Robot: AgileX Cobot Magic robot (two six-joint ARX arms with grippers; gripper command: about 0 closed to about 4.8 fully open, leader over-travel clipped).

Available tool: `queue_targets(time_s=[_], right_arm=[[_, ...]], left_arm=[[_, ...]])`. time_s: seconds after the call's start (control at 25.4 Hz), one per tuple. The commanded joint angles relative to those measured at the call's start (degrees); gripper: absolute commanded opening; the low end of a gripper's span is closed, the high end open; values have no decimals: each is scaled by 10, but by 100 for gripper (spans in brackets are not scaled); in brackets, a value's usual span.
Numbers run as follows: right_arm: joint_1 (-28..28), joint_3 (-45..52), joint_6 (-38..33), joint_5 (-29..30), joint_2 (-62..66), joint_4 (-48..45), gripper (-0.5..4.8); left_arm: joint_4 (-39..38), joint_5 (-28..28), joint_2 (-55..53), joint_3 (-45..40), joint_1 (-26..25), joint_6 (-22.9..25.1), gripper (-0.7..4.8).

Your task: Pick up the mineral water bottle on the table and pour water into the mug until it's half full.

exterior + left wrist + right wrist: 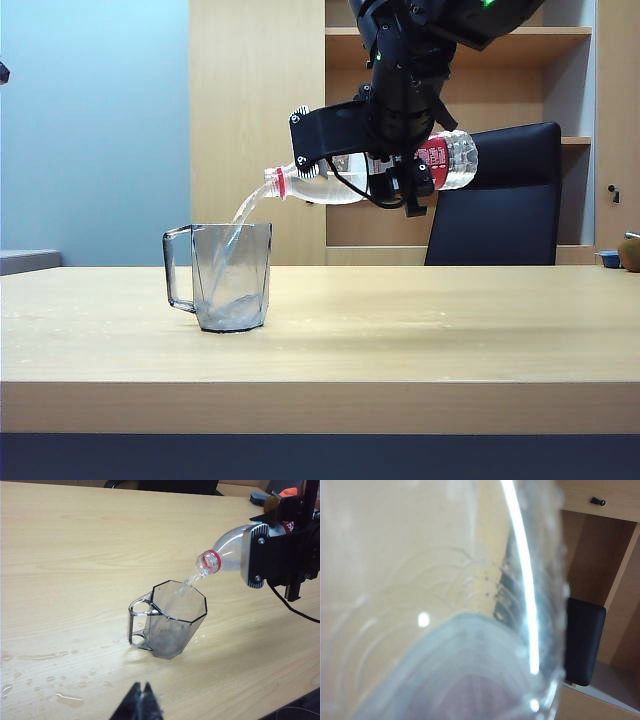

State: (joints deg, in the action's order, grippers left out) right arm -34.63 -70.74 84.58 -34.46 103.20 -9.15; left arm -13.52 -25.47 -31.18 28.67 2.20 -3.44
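Note:
My right gripper (pixel 385 165) is shut on the mineral water bottle (pixel 455 158), holding it nearly level above the table (pixel 420 330) with the open neck tipped down to the left. A thin stream of water (pixel 243 212) runs from the neck into the mug (pixel 230 275), which holds a shallow layer at its base. In the left wrist view the bottle (pixel 225 555) pours into the mug (pixel 172 625), handle on the side away from the bottle. My left gripper (pixel 141 685) is shut and empty, hovering short of the mug. The bottle wall (pixel 445 605) fills the right wrist view and hides the jaws.
Spilled drops and small puddles (pixel 65 696) lie on the table near the left gripper. A black chair (pixel 500 200) and wooden shelves (pixel 480 40) stand behind the table. Small blue and brown objects (pixel 622 255) sit at the far right edge.

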Motion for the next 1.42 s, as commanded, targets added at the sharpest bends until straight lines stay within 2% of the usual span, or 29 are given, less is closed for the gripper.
queue_targets(time_s=[0.04,1.02,1.14,1.22,1.34,1.38,1.42], right_arm=[[-2,-6,16,-4,-6,-23,291],[-8,-6,29,-2,-6,-29,291],[-9,-6,-44,10,-6,-12,291],[-9,-6,-123,25,-6,16,291],[-9,-5,-264,52,-6,56,287],[-8,-5,-367,82,-6,70,276],[-7,-3,-413,93,-6,70,277]], left_arm=[[7,0,0,3,0,0,-4],[7,0,0,3,0,1,-4],[7,0,0,3,0,1,-4],[7,0,0,3,0,1,-4],[8,0,0,3,0,0,-4],[8,-1,0,3,0,0,-4],[8,-1,0,3,0,0,-4]])
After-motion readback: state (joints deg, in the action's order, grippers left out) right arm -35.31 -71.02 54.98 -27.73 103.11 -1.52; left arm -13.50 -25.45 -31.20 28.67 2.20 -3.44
